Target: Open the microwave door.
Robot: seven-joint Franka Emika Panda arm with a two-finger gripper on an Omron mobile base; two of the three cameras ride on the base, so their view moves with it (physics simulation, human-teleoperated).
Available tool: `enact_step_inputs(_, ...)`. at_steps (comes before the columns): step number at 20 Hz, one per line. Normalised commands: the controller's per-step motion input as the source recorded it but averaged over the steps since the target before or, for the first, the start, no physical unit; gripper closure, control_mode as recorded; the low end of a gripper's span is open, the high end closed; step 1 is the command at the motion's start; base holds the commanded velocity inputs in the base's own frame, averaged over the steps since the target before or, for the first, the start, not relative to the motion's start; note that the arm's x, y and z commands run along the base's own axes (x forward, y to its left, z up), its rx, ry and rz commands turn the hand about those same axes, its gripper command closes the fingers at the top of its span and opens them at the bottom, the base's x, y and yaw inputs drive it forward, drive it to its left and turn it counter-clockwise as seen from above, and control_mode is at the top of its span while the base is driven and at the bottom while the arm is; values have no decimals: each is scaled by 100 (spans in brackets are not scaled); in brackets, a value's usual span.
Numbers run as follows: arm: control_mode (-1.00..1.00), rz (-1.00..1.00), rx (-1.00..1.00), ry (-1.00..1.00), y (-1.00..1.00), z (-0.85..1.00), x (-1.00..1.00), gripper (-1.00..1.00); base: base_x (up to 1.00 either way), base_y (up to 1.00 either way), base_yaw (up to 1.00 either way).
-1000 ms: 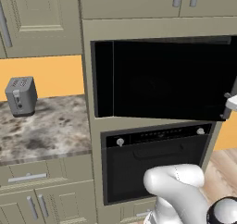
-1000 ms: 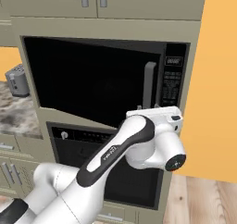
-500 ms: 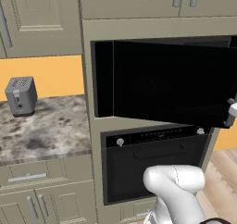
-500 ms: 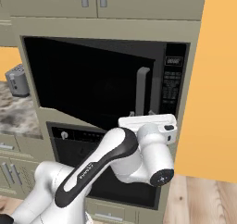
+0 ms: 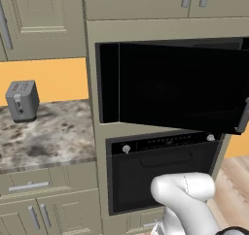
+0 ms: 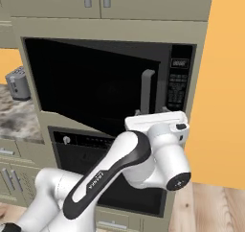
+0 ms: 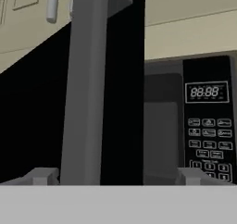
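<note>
1. Grey marble counter (image 5: pixel 44 132) is carrying a small toaster (image 5: pixel 22 100) at far left, well apart from the work.
2. The glossy black microwave door (image 6: pixel 95 89) is standing partly ajar, hinged at its left and swinging out from the microwave (image 6: pixel 179 82).
3. The vertical grey handle (image 7: pixel 85 79) is rising between the gripper (image 7: pixel 118 176) tips; the jaws are standing wide, one tip either side, not clamped on the bar.
4. The white arm (image 6: pixel 119 168) is reaching up from below, its hand sitting just under the handle.
5. Judgement: hooking the bar and pulling along the door's arc, away from the keypad (image 6: pixel 176 85), should widen the opening without slipping.
</note>
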Motion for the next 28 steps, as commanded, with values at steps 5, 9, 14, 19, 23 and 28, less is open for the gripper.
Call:
enact_step_inputs(5, -100, 7, 0, 0, -86, 17, -61, -100, 0, 0, 0)
enact_step_inputs(9, -100, 11, 0, -6, -88, 0, -76, -100, 0, 0, 0)
enact_step_inputs(14, -100, 13, -1, -16, -40, -1, -32, -100, 0, 0, 0)
enact_step_inputs(19, -100, 18, -21, -23, 3, -33, 29, -100, 0, 0, 0)
enact_step_inputs(23, -100, 21, -29, -29, 22, -48, 50, -100, 0, 0, 0)
enact_step_inputs(28, -100, 5, -26, -34, 37, -32, 53, -100, 0, 0, 0)
